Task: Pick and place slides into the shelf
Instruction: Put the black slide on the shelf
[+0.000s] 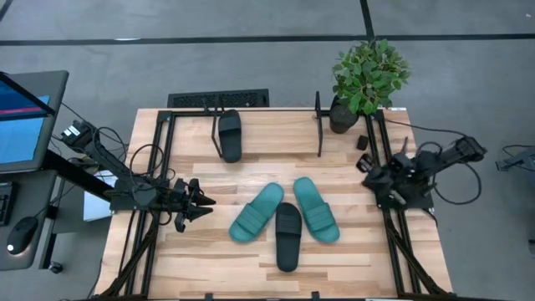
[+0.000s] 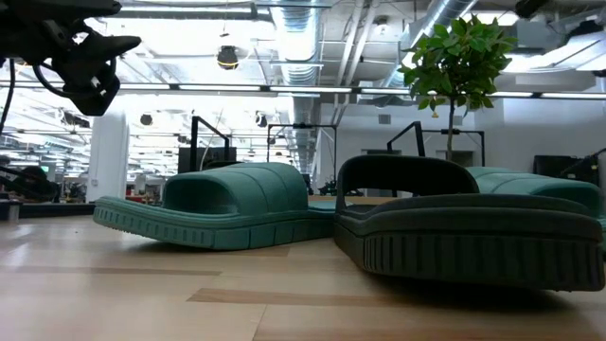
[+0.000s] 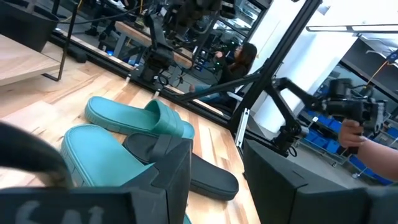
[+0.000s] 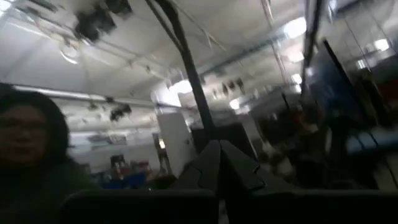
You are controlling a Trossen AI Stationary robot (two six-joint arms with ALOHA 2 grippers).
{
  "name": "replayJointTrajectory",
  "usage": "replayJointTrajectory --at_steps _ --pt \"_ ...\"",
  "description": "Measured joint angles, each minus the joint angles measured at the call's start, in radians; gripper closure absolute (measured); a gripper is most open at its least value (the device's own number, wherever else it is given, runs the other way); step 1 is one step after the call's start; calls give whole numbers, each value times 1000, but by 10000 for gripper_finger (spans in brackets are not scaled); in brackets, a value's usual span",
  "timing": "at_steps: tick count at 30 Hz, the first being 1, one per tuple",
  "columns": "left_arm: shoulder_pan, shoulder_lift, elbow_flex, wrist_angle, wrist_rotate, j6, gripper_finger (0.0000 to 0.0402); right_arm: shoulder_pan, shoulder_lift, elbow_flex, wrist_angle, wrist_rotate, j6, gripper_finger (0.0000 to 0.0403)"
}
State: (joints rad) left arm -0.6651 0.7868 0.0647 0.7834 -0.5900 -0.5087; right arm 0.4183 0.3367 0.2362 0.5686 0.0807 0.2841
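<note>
One black slide (image 1: 230,135) lies inside the shelf (image 1: 318,125), close to its left end frame. At mid-table two teal slides (image 1: 257,212) (image 1: 316,209) lie splayed apart, soles down. A second black slide (image 1: 287,236) lies between them, nearer the front edge. My left gripper (image 1: 205,203) hovers level at the table's left, open, pointing at the teal slides (image 3: 99,155); nothing is between its fingers. My right gripper (image 1: 368,177) is raised at the table's right edge, shut and holding nothing. In the right wrist view its fingers (image 4: 217,171) meet and point up into the room.
A potted plant (image 1: 368,79) stands at the far right corner beside the shelf. A keyboard (image 1: 219,99) lies behind the table and a monitor (image 1: 21,117) is off to the left. Black arm-mount frames (image 1: 146,209) run along both sides. A person (image 3: 239,59) sits beyond the table.
</note>
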Motion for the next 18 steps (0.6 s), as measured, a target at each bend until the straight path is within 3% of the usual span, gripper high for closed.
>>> replayJointTrajectory --at_steps 3,10,18 --pt "0 0 0 -3 0 0 267 -1 113 105 -166 47 64 401" --pt "0 0 0 -9 0 -4 267 2 359 340 -432 48 123 402" --pt "0 0 0 -9 8 -4 267 37 569 486 -718 51 281 402"
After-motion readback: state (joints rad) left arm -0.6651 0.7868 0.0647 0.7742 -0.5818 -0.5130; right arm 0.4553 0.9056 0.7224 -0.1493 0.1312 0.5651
